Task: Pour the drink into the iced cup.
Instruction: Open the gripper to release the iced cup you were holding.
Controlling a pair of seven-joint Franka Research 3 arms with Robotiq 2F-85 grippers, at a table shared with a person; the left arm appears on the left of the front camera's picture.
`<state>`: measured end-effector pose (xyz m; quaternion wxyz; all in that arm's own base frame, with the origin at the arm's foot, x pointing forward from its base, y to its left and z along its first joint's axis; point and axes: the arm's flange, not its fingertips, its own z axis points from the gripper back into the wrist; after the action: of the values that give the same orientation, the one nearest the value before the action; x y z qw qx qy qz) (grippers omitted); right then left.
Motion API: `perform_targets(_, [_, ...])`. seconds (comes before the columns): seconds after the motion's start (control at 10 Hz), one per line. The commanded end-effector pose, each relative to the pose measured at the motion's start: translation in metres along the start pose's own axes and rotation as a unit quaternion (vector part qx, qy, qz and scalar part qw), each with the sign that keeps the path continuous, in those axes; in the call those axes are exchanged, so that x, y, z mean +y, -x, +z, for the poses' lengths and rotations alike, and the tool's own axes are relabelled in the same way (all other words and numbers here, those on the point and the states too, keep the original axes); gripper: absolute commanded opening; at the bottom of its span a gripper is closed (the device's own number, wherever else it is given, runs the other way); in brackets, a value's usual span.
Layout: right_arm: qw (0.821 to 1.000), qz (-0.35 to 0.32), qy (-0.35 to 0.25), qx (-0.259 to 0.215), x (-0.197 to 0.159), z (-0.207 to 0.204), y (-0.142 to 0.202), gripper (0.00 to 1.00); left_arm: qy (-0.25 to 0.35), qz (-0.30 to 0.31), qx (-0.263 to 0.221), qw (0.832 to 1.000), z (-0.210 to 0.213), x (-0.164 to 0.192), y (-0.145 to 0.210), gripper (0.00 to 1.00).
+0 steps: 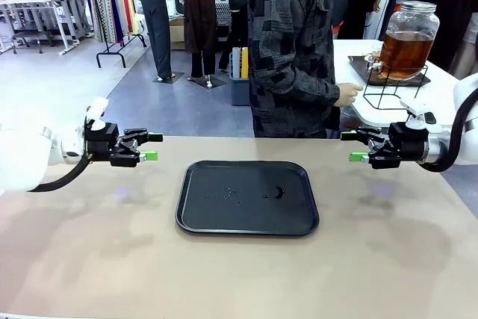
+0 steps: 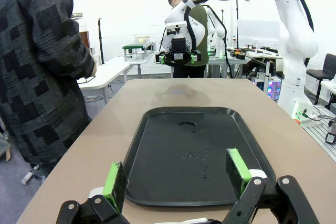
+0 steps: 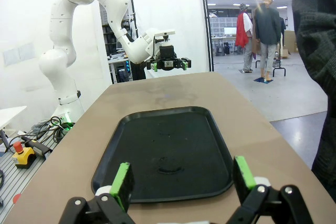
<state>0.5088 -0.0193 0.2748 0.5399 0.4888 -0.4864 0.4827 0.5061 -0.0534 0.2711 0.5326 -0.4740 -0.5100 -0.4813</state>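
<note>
Bare tan bench [image 1: 89,259] is lying closest in the front view, with a black tray [image 1: 247,196] sitting at its middle, carrying only a few droplets. Both arms are hovering level at either side of it: the left end effector [image 1: 153,146] and the right end effector [image 1: 349,147] are both standing wide apart and gripping nothing. The drink [image 1: 403,50] is waiting in a big glass jar [image 1: 408,39] on a wire stand, on a white side table behind the right arm, so the right arm is judged nearer to it. A person's hand [image 1: 346,94] is reaching toward that table.

Green pads of the left end effector [image 2: 177,179] are framing the tray [image 2: 157,129] in the left wrist view.

Likewise, the right end effector [image 3: 181,181] is pointing along the tray [image 3: 131,129], gaping and unloaded.
</note>
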Motion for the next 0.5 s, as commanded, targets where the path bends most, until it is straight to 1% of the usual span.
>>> perform_targets(0.0, [1.0,0.001,-0.002,-0.001,0.0003,-0.001,-0.0034,1.0,0.0,-0.001,0.0,1.0,-0.0006,-0.0005,-0.0019,1.0])
perform_targets(0.4, [1.0,0.001,-0.002,-0.001,0.0003,-0.001,-0.0034,1.0,0.0,-0.001,0.0,1.0,-0.0006,-0.0005,-0.0019,1.0])
